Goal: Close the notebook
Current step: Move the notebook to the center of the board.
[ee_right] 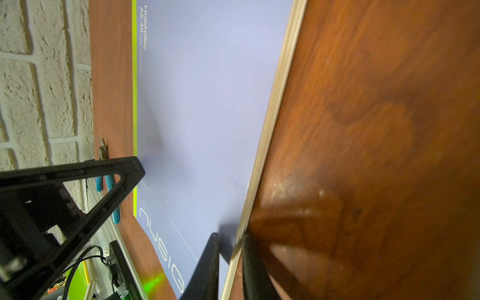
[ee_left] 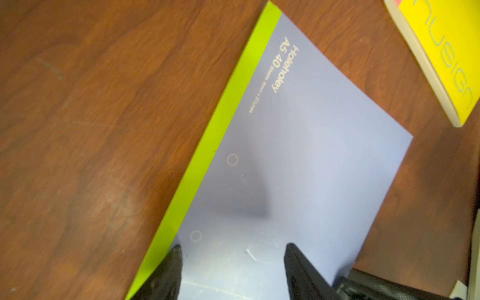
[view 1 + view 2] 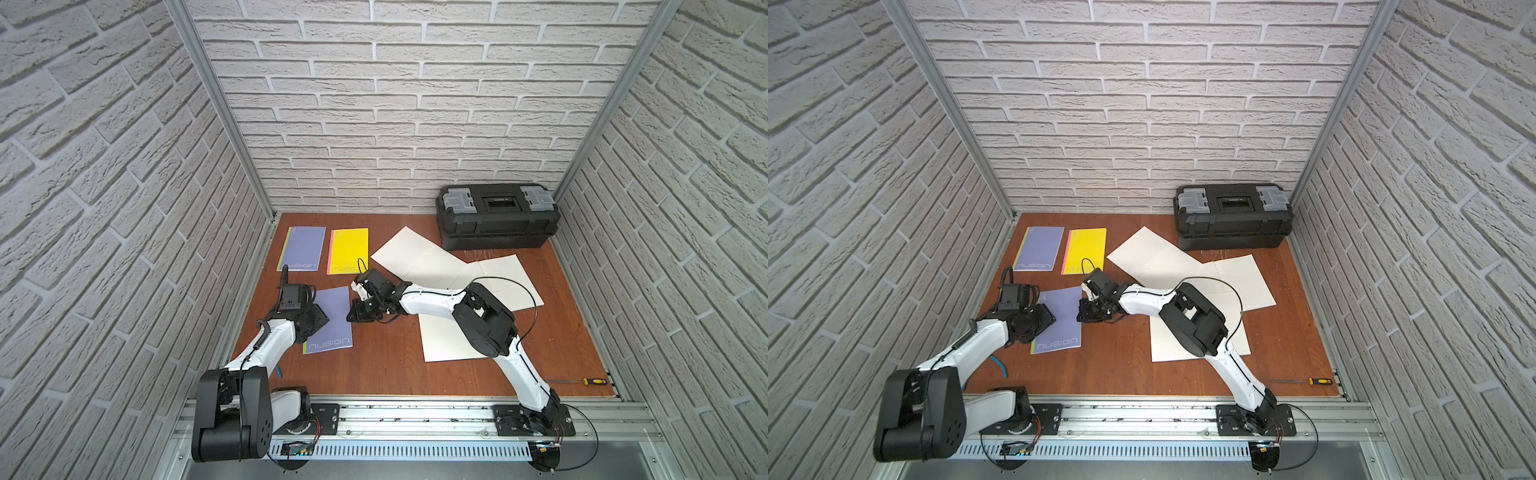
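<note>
The nearer purple notebook [image 3: 334, 320] lay closed, front-left on the table [image 3: 386, 370]. The left arm crooked over its spine side, left gripper [image 2: 232, 250] spread open above the cover. The right arm stretched across, right gripper [image 1: 228, 237] pinched on its free edge.

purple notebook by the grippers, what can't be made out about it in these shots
- In a top view the left gripper covers part of the notebook's spine edge.
- In the right wrist view the page edge runs between the right gripper's fingers; blur hides whether they pinch it.
- In the left wrist view the small print on the cover is too blurred to read.
</note>
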You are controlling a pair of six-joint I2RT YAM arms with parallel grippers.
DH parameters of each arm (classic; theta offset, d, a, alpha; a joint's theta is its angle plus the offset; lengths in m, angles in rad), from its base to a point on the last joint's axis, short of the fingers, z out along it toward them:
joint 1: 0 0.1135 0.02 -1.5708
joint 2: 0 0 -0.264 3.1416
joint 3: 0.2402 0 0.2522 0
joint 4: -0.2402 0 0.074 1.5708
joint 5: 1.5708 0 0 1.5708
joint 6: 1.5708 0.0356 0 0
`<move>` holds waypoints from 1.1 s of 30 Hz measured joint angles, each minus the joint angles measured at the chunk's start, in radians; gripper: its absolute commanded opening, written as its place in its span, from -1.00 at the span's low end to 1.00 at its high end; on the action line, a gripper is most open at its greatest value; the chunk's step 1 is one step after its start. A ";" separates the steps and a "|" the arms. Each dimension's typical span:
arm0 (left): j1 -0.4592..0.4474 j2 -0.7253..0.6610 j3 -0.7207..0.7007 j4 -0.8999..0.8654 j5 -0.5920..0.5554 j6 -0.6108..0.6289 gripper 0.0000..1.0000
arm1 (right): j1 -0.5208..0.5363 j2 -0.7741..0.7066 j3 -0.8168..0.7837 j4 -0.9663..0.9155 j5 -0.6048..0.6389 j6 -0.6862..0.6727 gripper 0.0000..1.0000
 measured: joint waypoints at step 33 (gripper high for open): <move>0.172 0.205 0.126 0.123 0.101 0.062 0.23 | 0.023 0.150 0.213 0.010 -0.077 0.034 -0.59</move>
